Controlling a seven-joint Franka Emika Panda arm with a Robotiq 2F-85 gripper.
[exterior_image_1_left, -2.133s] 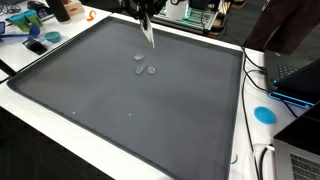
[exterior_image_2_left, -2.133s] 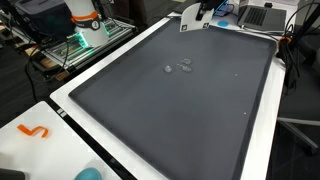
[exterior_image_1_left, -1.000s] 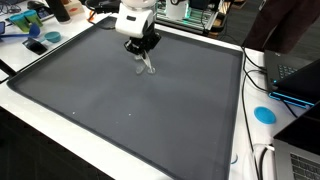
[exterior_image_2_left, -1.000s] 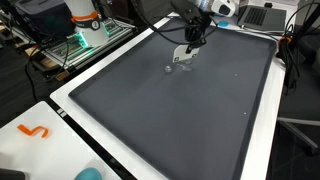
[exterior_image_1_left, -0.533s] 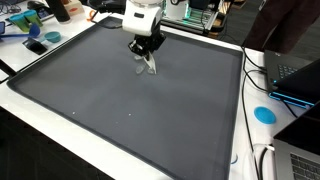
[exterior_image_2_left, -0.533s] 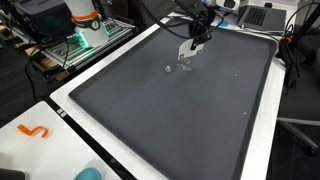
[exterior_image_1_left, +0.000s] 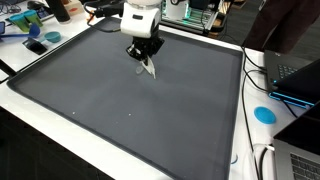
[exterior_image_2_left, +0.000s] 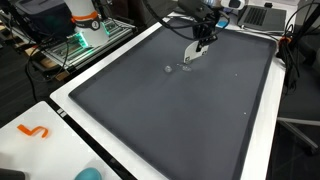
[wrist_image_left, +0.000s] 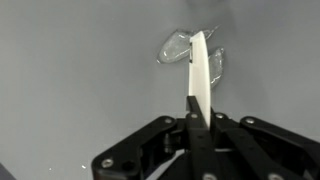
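Observation:
My gripper (wrist_image_left: 197, 112) is shut on a thin white strip (wrist_image_left: 198, 70) that sticks out beyond the fingers. The strip's far end hangs over two small clear blobs (wrist_image_left: 175, 47) on the dark grey mat (exterior_image_1_left: 120, 120). In both exterior views the gripper (exterior_image_1_left: 143, 48) (exterior_image_2_left: 203, 33) hangs low over the far part of the mat, with the white strip (exterior_image_2_left: 192, 53) pointing down and its tip close to the surface. One clear blob (exterior_image_2_left: 168, 69) lies just beside the strip's tip. Whether the strip touches the mat is hidden.
The mat has a raised dark rim on a white table (exterior_image_1_left: 60, 140). A blue disc (exterior_image_1_left: 264, 114) and a laptop (exterior_image_1_left: 296, 76) sit beside the mat. Clutter (exterior_image_1_left: 30, 25) fills the far corner. An orange piece (exterior_image_2_left: 35, 131) lies on the table's near corner.
The gripper came almost straight down with the white strip to just above the clear blobs. Over the last half second it only shifted slightly.

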